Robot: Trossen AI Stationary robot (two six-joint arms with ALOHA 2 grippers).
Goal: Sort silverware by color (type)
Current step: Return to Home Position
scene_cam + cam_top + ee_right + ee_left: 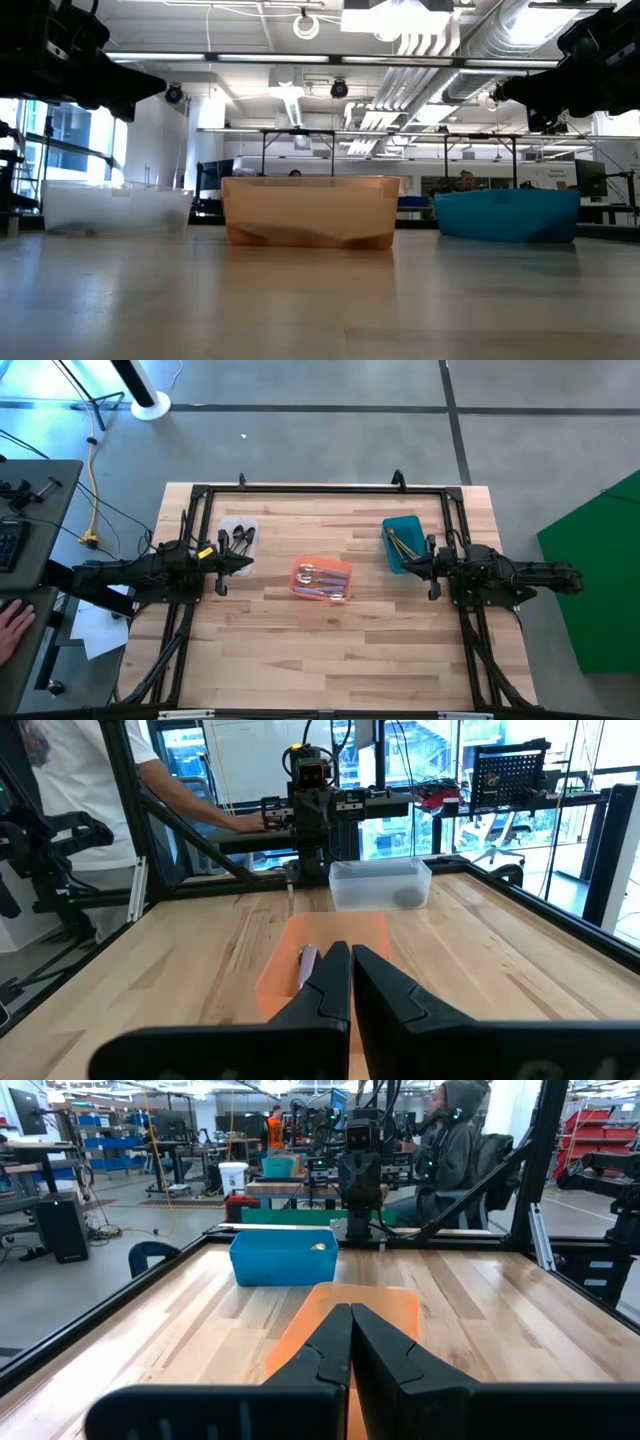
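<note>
Your left pincer [238, 564] hung at the left of the light wooden tabletop [330, 660], over the near edge of the clear plastic bin [226, 526]. Its fingers [322, 1342] were pressed flat together with nothing between them.

Your right pincer [412, 567] mirrored it on the right, over the near edge of the teal plastic bin [389, 526]. It was closed tight too and held nothing. In the low view both arms sat high, well above the bin rims.

All three bins sat in the far half of the tabletop:
- The glossy black spoons [242, 540] lay in the clear bin on the left.
- The lavender-handled silver spoons [326, 584] lay in the orange plastic bin [298, 568], in the middle between the two pincers and apart from both.
- The gold spoons [403, 543] lay in the teal bin on the right.

A person's hand [12, 624] rested off the tabletop at the far left edge of the high view.
</note>
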